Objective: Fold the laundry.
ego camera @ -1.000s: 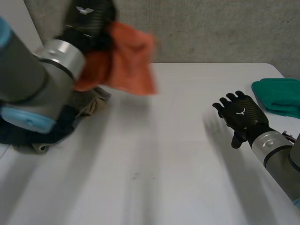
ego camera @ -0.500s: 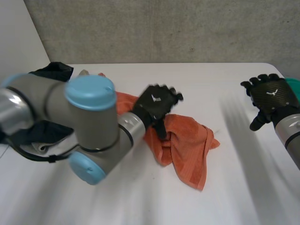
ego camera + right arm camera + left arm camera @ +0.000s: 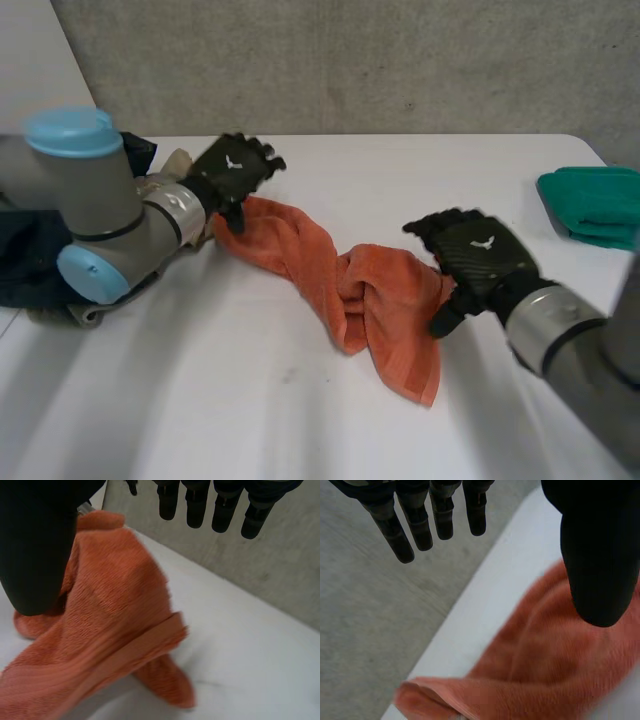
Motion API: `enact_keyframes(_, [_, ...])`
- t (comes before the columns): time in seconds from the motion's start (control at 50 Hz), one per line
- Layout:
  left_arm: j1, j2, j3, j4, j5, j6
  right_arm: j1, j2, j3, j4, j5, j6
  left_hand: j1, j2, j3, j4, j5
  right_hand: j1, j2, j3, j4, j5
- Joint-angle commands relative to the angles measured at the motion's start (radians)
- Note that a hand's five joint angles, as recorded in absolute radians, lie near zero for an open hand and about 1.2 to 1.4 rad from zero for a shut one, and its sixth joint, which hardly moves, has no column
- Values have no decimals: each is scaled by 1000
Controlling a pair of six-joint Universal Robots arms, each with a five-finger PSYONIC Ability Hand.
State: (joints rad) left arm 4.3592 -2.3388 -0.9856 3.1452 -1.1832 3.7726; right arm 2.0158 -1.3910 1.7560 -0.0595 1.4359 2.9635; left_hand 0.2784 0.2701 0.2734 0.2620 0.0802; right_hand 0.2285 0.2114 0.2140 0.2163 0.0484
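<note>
Folding stage: judged as barely begun; the orange towel (image 3: 385,300) is seen bunched and twisted, with no fold laid yet.
Orange towel: laid on the white table (image 3: 300,430) as a crumpled diagonal band, one end drawn out thin, the other heaped in thick overlapping layers with a hemmed border showing.
Left hand (image 3: 232,172): held above the towel's thin end; in the left wrist view its fingers (image 3: 422,527) are seen straight and set well away from the thumb, and nothing is gripped.
Right hand (image 3: 480,255): placed at the towel's heaped end, palm down; its fingers (image 3: 225,510) are seen straight and the thumb is hung over the terry. Nothing is pinched; whether the cloth is touched cannot be told.
Handling: the terry is judged soft, light and limp, with a rough nap that should not slip. No shape will be kept once it is lifted, and it will sag from whatever point is held.
Where to take hold: corners or the hemmed border are to be preferred, one per hand, so that the twist can be pulled flat. Several layers would likely be gathered by a pinch in the heap's middle.
Green cloth (image 3: 595,205): folded, well apart from the towel, beyond the right hand.
Dark garments (image 3: 25,270): piled beyond the towel's thin end, behind the left arm.
</note>
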Motion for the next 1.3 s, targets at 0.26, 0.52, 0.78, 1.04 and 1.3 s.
enact_keyframes(0.26, [-107,-228,139,13,65,27,83,291,-92,-200,182,32,1116,1125,1121,1133,1140,923,941,938,936,929])
enact_keyframes(0.52, [-121,62,29,269,-231,-37,0,240,-426,-214,181,-127,1118,1126,1123,1134,1142,1168,1185,1182,1180,1173])
enact_keyframes(0.78, [-295,368,-497,280,-346,-120,-14,486,-714,-102,182,-165,1118,1126,1123,1134,1142,1168,1185,1182,1180,1173])
enact_keyframes(1.04, [-487,375,-696,251,-576,-117,-40,647,-721,1,187,-259,473,481,478,489,497,1168,1185,1182,1180,1173])
enact_keyframes(1.3, [-363,550,-449,-5,-477,-122,-42,440,-483,-11,170,-262,88,96,93,104,111,1168,1185,1182,1180,1173])
